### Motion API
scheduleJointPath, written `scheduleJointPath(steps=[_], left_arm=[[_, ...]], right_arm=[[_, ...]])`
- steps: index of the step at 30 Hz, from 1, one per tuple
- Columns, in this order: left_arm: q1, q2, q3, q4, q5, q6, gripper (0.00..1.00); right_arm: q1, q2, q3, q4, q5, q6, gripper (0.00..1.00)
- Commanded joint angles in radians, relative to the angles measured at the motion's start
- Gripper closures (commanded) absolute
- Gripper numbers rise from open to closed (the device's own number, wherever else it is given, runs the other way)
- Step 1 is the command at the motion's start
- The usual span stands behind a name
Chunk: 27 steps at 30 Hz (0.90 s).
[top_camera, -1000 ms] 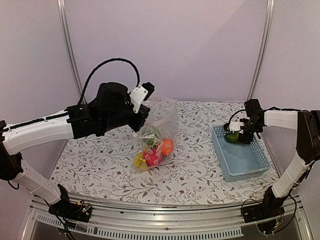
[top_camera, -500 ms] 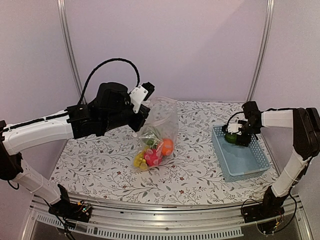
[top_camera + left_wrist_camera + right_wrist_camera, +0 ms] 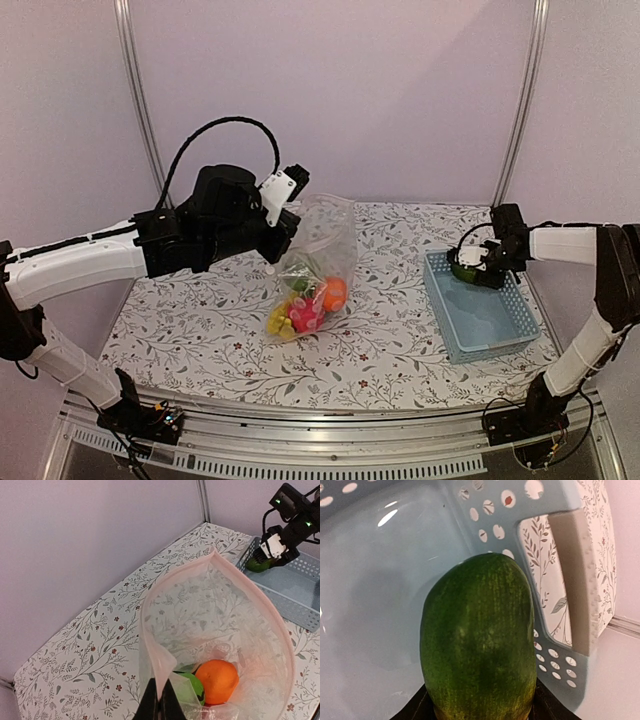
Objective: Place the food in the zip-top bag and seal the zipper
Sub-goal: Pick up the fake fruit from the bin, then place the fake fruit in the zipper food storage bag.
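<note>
White links on left arm (image 3: 80, 265) and right arm (image 3: 565, 240), black joint housings (image 3: 215, 215), looped black cable (image 3: 222, 120), green indicator lights (image 3: 276, 501), black left end effector (image 3: 159, 702)

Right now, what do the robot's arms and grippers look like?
The left arm and right arm are white tubes with black joints. A black cable loops above the left one. The left gripper and right gripper are black with white parts.

The surface (image 3: 200, 330) is pale and printed all over with leafy sprigs. Near its middle stands the zip-top bag (image 3: 322, 255), its fruit-filled bottom seemingly resting on it. Toward the right edge sits a light blue lattice basket (image 3: 495, 335).
</note>
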State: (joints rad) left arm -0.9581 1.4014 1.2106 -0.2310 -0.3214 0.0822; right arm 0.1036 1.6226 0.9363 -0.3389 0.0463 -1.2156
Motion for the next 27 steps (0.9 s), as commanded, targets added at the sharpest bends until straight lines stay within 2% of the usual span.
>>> scheduleJointPath(steps=[1,7,12,17,22,27], left_arm=[[-0.005,0.020,0.009,-0.012,0.011,0.006,1.00],[-0.004,0.030,0.012,-0.014,0.018,0.004,1.00],[-0.004,0.040,0.012,-0.014,0.016,0.003,1.00],[-0.005,0.048,0.013,-0.016,0.013,0.003,1.00],[-0.004,0.042,0.014,-0.016,0.014,0.003,1.00],[-0.004,0.039,0.014,-0.015,0.022,-0.001,1.00]], right_arm=[[0.006,-0.141,0.010,-0.110,-0.096,0.039,0.53],[0.078,-0.312,0.140,-0.339,-0.302,0.172,0.53],[0.186,-0.349,0.322,-0.454,-0.491,0.318,0.53],[0.320,-0.307,0.488,-0.519,-0.562,0.409,0.53],[0.441,-0.247,0.608,-0.511,-0.614,0.487,0.53],[0.489,-0.149,0.727,-0.497,-0.709,0.541,0.53]])
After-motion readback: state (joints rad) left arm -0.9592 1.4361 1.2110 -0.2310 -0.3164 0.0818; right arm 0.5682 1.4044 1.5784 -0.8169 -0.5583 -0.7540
